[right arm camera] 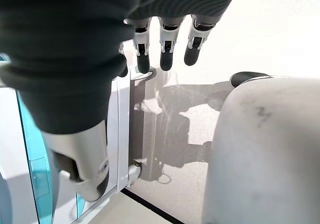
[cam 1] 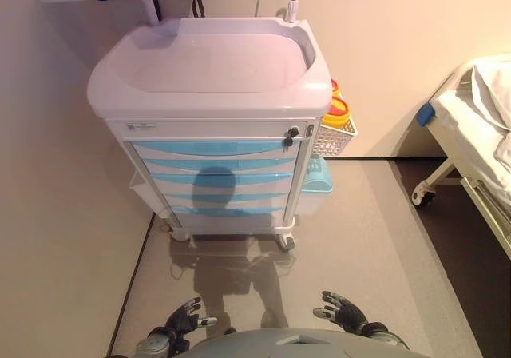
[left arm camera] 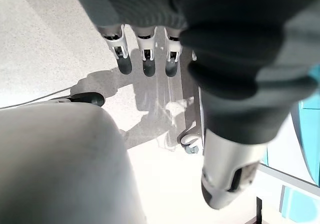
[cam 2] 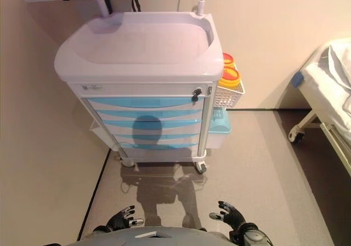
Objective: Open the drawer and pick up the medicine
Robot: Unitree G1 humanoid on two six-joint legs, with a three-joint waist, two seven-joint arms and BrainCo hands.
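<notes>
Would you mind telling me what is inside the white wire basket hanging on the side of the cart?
The wire basket holds yellow containers with red lids, their tops showing above the rim. Their lower parts are screened by the mesh, and anything beneath them cannot be seen.

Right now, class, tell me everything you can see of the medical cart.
The cart is white, plastic-looking, with a rimmed tray top and a stack of light blue drawers, all shut. A key sits in a lock at its upper right. A white mesh basket hangs on its right side. It stands on castors against the wall; neither hand touches it.
</notes>
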